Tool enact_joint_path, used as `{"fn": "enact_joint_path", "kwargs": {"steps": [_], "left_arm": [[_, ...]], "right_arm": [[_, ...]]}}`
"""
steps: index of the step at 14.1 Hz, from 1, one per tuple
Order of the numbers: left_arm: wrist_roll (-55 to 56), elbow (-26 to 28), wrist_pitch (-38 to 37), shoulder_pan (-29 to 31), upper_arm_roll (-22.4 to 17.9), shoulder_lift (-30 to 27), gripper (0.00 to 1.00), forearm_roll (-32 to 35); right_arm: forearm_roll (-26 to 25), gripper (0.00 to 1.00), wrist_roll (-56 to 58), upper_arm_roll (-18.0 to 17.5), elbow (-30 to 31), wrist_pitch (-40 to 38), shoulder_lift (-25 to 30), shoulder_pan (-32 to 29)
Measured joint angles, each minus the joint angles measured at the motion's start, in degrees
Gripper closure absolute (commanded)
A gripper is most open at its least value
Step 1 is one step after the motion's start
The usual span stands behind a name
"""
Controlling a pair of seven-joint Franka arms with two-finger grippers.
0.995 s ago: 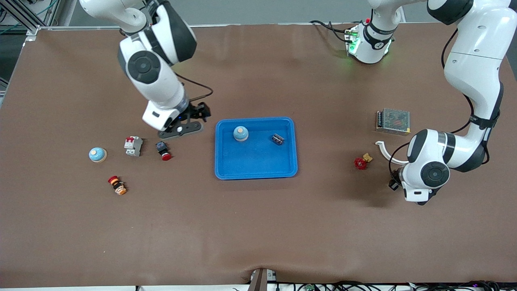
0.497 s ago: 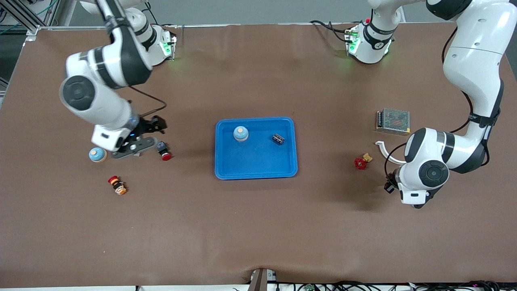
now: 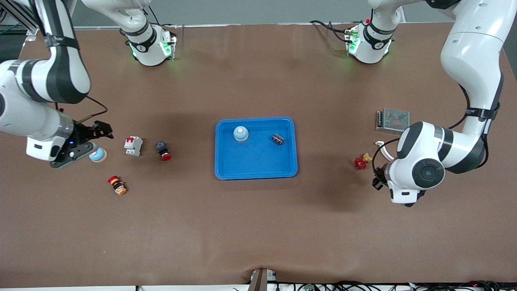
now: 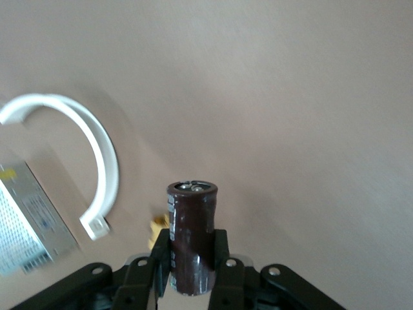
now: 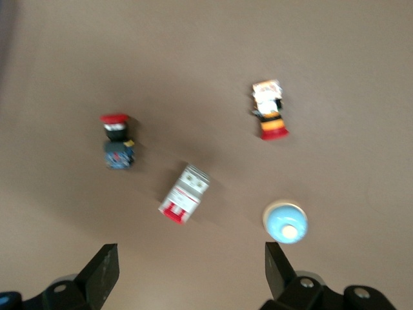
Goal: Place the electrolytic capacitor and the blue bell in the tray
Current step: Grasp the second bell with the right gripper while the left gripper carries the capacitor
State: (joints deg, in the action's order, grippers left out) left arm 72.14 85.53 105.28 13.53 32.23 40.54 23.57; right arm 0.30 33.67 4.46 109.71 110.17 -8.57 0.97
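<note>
tray [image 3: 226, 169]: centre of table, between the two arms; already holds a blue bell [image 3: 240, 133] and a small dark part [image 3: 277, 139], apart from each other.
left gripper [image 4: 191, 274]: clamped on a capacitor [image 4: 191, 236], a dark brown cylinder between the jaws; over bare table at the left arm's end, near a red valve [image 3: 360, 163].
capacitor axis: runs across the fingers, about level, terminal end toward the wrist camera.
right gripper [image 5: 187, 268]: jaws wide, holding nothing; over a second bell [image 3: 98, 154] at the right arm's end of the table.
key relation: tray lies from the held capacitor toward the table's middle, well apart, past the valve; only the left arm carries a task part.
judged next: carry capacitor over the tray rim, then release.
</note>
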Motion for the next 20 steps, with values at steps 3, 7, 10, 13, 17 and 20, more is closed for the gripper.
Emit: {"fn": "enact_joint_path", "kwargs": {"steps": [3,7,10,13,17,20], "left_arm": [[5.89,0.02,-0.13,-1.81,1.44,0.02,1.00,-2.62],[16.25,0.04,0.77,-7.69,1.55,0.22,1.00,-5.14],[23.20,0.04,3.43,-11.38,1.57,0.39,1.00,-7.03],[29.57,0.02,6.22,-14.63,1.58,0.82,1.00,-7.46],[34.98,0.01,10.95,-18.41,1.53,2.40,1.00,-7.48],[36.09,-0.01,13.53,-20.43,1.50,3.36,1.00,-7.48]], "right_arm": [[-1.84,0.00,2.54,-0.03,2.28,1.74,-0.02,-2.63],[-3.12,0.00,10.11,-0.08,8.27,11.94,-0.36,-6.18],[-3.21,0.00,17.18,-0.05,10.92,16.05,-0.84,-9.41],[-3.28,0.00,21.61,-0.07,11.27,17.00,-1.11,-11.01],[-3.34,0.00,27.65,-0.09,13.10,23.44,-3.49,-13.10],[-3.35,0.00,30.54,-0.08,13.54,27.09,-6.53,-14.82]]}}
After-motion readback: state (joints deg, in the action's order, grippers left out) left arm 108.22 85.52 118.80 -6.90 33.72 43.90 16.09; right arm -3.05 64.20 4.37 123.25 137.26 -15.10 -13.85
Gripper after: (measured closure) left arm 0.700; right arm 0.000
